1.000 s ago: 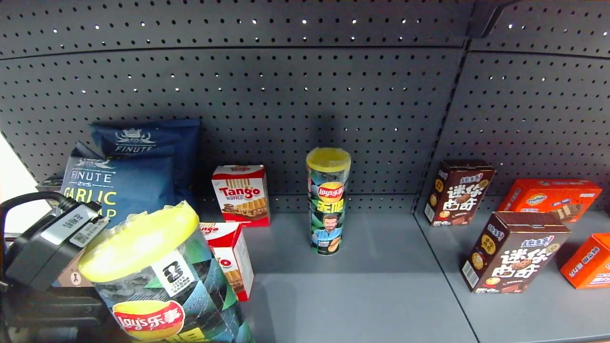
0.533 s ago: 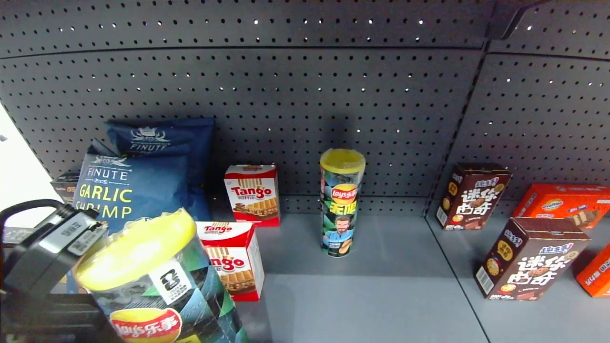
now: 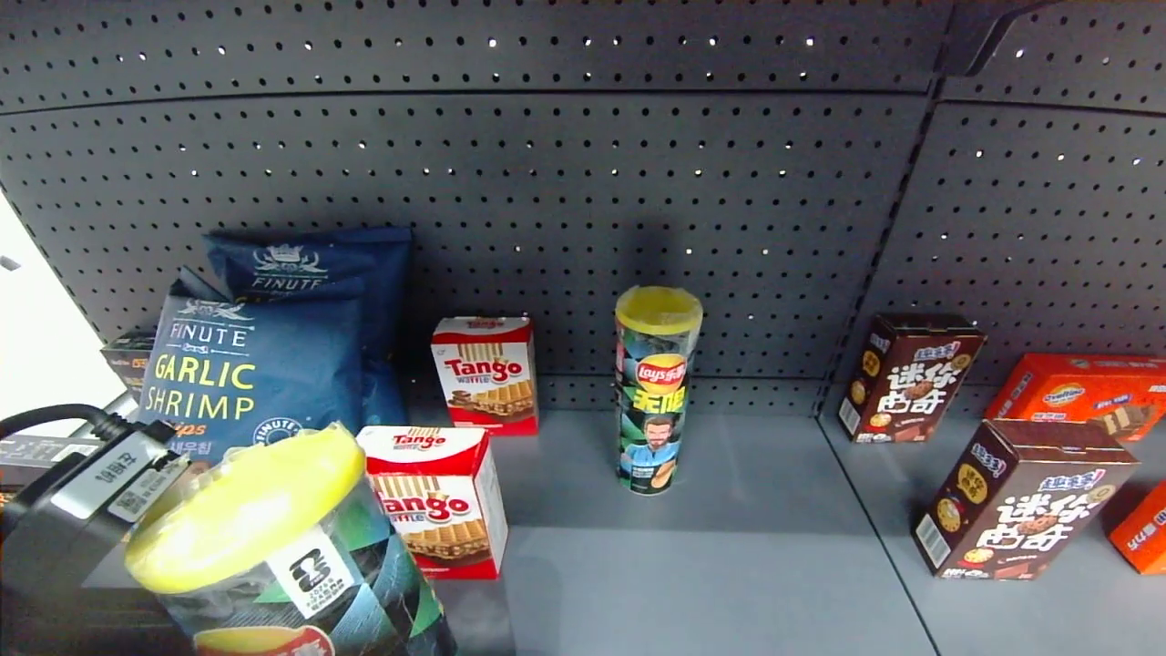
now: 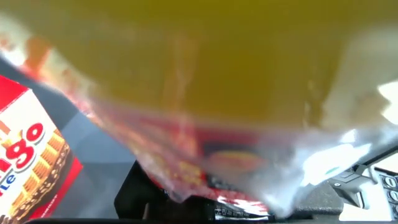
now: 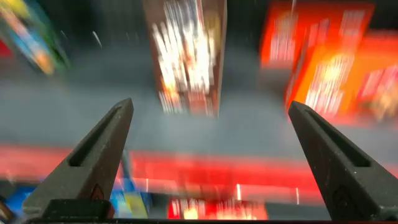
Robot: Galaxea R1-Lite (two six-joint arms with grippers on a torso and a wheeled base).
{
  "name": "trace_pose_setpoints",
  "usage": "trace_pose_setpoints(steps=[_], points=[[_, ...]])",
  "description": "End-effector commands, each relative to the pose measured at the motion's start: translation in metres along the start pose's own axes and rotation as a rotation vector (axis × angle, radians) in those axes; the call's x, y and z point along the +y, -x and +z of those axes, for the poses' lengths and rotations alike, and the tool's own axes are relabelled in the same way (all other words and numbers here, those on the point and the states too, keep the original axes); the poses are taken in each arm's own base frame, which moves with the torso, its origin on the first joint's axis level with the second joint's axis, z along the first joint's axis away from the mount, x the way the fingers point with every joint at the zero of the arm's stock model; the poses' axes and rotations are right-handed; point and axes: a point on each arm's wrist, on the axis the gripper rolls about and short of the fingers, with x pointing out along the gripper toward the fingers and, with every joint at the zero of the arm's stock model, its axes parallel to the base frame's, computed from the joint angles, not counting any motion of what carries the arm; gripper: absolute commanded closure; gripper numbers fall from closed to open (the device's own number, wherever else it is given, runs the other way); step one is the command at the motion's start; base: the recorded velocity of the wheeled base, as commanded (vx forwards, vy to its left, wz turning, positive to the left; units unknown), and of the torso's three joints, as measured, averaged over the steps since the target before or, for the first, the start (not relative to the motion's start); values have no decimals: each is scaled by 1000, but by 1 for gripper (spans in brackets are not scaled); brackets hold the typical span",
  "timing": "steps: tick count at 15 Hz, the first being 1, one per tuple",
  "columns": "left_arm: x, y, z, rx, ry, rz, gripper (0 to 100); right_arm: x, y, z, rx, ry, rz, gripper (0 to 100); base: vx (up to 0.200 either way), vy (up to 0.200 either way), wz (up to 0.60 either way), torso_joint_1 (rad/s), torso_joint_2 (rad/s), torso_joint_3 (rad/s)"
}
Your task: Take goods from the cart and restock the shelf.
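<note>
Head view: left end effector [image 3: 64, 547] carries a yellow-lidded chip canister [image 3: 273, 547] low at the robot's left, in front of the shelf [image 3: 710, 547] and just beside the front wafer box [image 3: 437, 510]. A matching canister [image 3: 658, 401] stands upright mid-shelf. I'd judge it a light, stiff tube that dents, with slick wrap, so grip mid-body across the diameter, not the lid. Left wrist view: the yellow lid [image 4: 199, 50] sits right against the camera, so I read the grip as closed on the can. Right wrist view: right end effector [image 5: 211, 104] is wide open and empty, facing the brown box [image 5: 186, 62] and orange boxes [image 5: 329, 62].
</note>
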Motion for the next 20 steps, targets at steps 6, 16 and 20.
trace_pose_setpoints(steps=[6, 16, 20], points=[[-19, 12, -9, -21, -29, 1, 100, 42, -124, 131, 211, 140, 612, 0, 0, 0, 0, 0, 0, 0], [-22, 15, -18, -10, -8, 4, 100, 127, -239, 106, 232, 149, 785, 0, 0, 0, 0, 0, 0, 0], [-22, 15, -18, -10, -6, 5, 100, 140, -258, 100, 279, 158, 789, 0, 0, 0, 0, 0, 0, 0]])
